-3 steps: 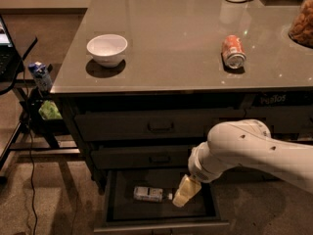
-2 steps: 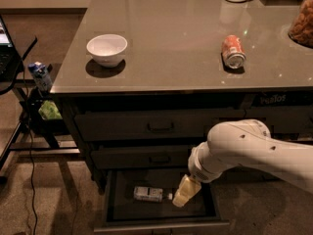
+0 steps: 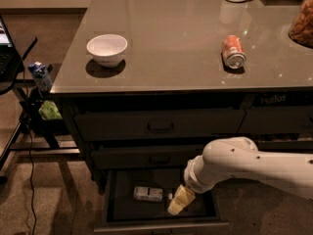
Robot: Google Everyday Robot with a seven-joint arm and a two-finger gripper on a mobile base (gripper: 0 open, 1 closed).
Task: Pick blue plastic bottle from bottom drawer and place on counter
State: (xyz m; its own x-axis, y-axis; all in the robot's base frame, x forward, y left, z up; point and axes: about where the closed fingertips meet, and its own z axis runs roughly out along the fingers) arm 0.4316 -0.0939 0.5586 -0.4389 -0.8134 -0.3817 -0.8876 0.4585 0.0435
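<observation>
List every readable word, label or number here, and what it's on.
Nothing reads clearly.
Pale lettering on the cabinet front: blurred.
Label on the blue plastic bottle: print too small.
Print on the soda can: blurred.
The gripper, in the bottom drawer beside the bottle: no text shows.

1 btl (image 3: 148, 194), 1 gripper (image 3: 177, 207) in drawer (image 3: 126, 210)

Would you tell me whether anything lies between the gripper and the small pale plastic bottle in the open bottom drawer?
Nothing visible: the gripper hangs beside the pale plastic bottle, only bare floor of the dark metal drawer between them.
</observation>
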